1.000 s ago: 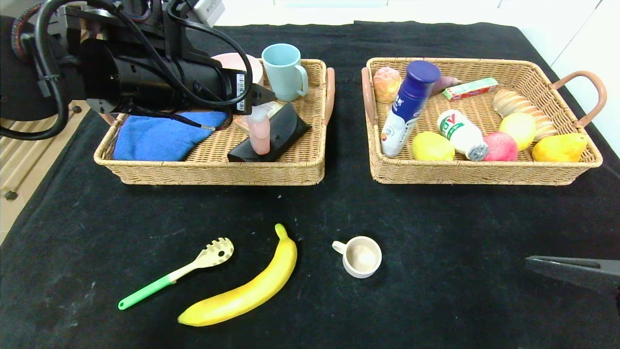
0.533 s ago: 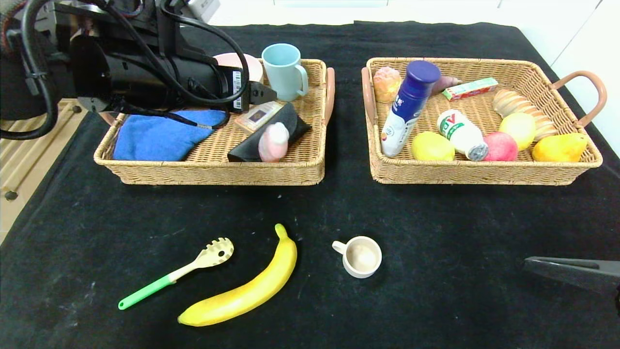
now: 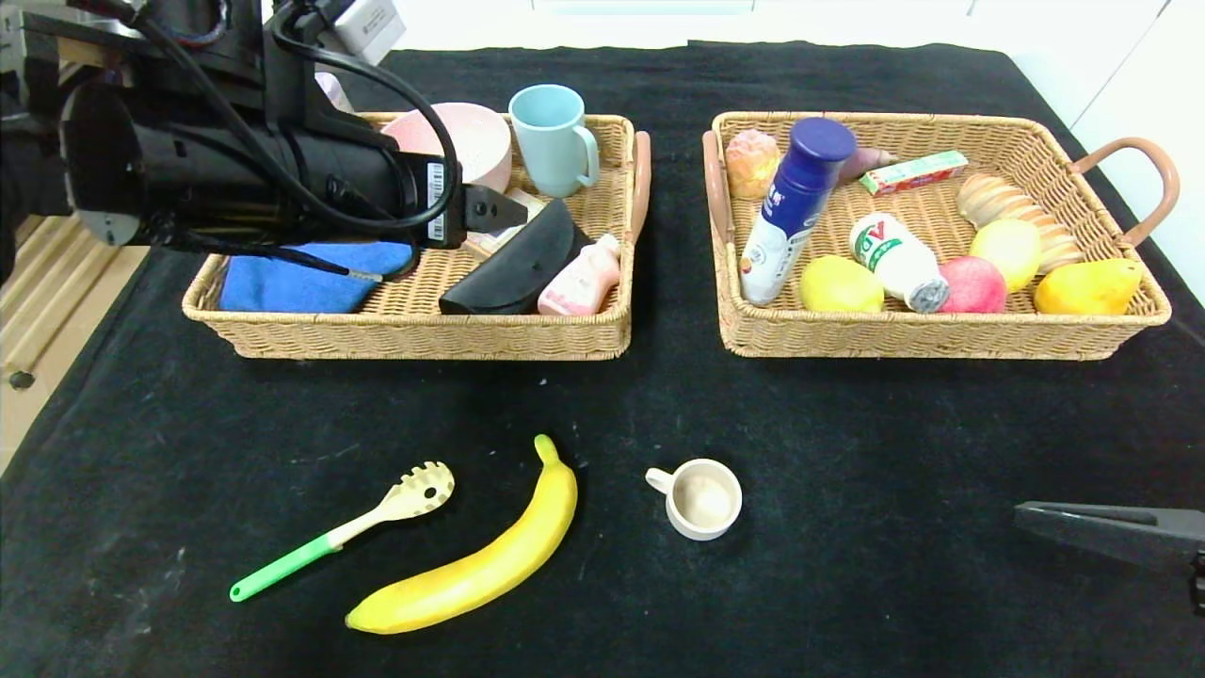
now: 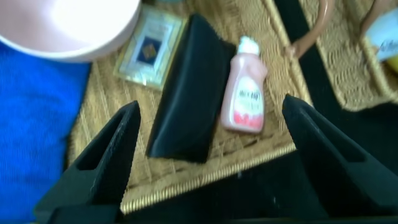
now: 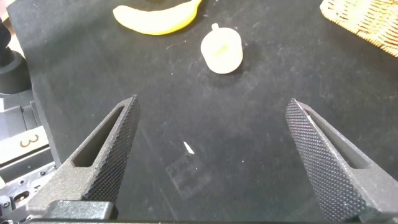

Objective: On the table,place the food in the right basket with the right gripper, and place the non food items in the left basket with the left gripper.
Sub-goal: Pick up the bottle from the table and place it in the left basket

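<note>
Lying on its side in the woven wicker left basket (image 3: pixel 414 325), a smooth pink plastic bottle (image 3: pixel 580 285) is resting against a black wedge-shaped case (image 3: pixel 513 273), beside a folded blue cloth (image 3: pixel 292 285), a pink bowl (image 3: pixel 466 141) and a pale blue mug (image 3: pixel 554 138). The left pincer (image 3: pixel 494 209) is hovering over that basket, arm reaching level from the tabletop's left edge, fingers spread wide and holding nothing. The right basket (image 3: pixel 932 334) is holding rounded fruit and bottles. Near the front edge of the black felt tabletop (image 3: pixel 847 452), a curved yellow banana (image 3: pixel 480 565), a slotted green-handled spoon (image 3: pixel 348 532) and a small cream cup (image 3: pixel 701 499) are lying apart. The right pincer (image 5: pixel 211 155) is hanging open near the front right corner.
</note>
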Robot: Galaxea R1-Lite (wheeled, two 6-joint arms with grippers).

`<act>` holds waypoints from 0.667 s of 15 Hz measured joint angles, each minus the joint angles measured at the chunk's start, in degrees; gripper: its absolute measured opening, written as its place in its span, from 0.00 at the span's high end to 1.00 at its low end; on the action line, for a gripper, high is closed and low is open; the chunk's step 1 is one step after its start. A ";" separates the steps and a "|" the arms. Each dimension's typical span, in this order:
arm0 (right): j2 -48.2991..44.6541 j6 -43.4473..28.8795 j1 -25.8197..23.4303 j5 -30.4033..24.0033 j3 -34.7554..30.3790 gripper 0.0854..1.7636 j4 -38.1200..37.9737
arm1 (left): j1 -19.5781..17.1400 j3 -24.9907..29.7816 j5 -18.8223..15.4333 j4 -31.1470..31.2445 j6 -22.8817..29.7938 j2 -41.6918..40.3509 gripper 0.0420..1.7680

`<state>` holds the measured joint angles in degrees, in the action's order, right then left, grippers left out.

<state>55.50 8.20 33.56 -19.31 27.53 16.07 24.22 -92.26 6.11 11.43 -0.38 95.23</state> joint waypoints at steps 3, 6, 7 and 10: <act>0.11 -0.02 0.00 0.00 -0.02 0.03 0.00 | 0.33 5.00 -0.21 1.29 -0.48 -3.64 0.05; 0.11 0.15 0.00 0.00 -0.09 0.03 0.00 | 0.80 8.33 -0.11 8.46 -0.33 -7.53 0.05; 0.11 0.15 0.00 0.00 -0.09 0.03 -0.02 | 1.00 9.02 -0.05 9.89 -0.11 -8.66 0.04; 0.11 0.23 0.06 0.00 -0.13 0.03 0.00 | 1.22 10.42 0.00 17.91 0.00 -12.00 0.04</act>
<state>55.61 8.44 33.62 -19.31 27.39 16.07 25.44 -81.84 6.11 29.34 -0.38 83.24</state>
